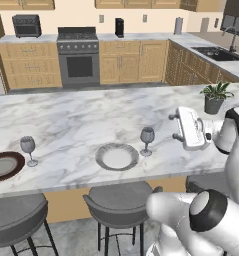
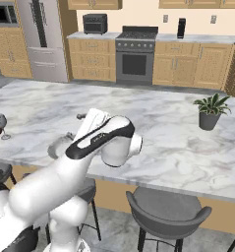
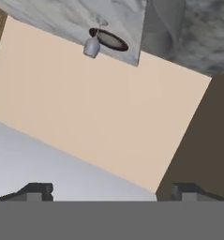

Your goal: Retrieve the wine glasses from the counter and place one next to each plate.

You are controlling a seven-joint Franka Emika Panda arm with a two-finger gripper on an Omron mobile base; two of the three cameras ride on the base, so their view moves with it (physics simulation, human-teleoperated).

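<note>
On the marble island, a dark plate [image 1: 3, 166] lies at the far left with a wine glass [image 1: 28, 148] upright just to its right. A light plate [image 1: 117, 156] lies near the front edge, and a second wine glass [image 1: 147, 140] stands upright beside it on the right. My gripper [image 1: 174, 126] hangs open a little right of that glass, apart from it, fingers pointing left and holding nothing. The hand view, rolled over, shows a wine glass [image 3: 92, 46] by the dark plate [image 3: 108, 40] far beyond the gripper [image 3: 112, 192]. The counter [image 1: 141, 37] runs along the back wall.
A potted plant [image 1: 214, 97] stands on the island behind my hand. Three grey stools [image 1: 118, 202] sit under the island's front edge. A stove [image 1: 78, 60] and a toaster oven [image 1: 26, 25] are at the back wall, and a sink [image 1: 218, 52] at the right.
</note>
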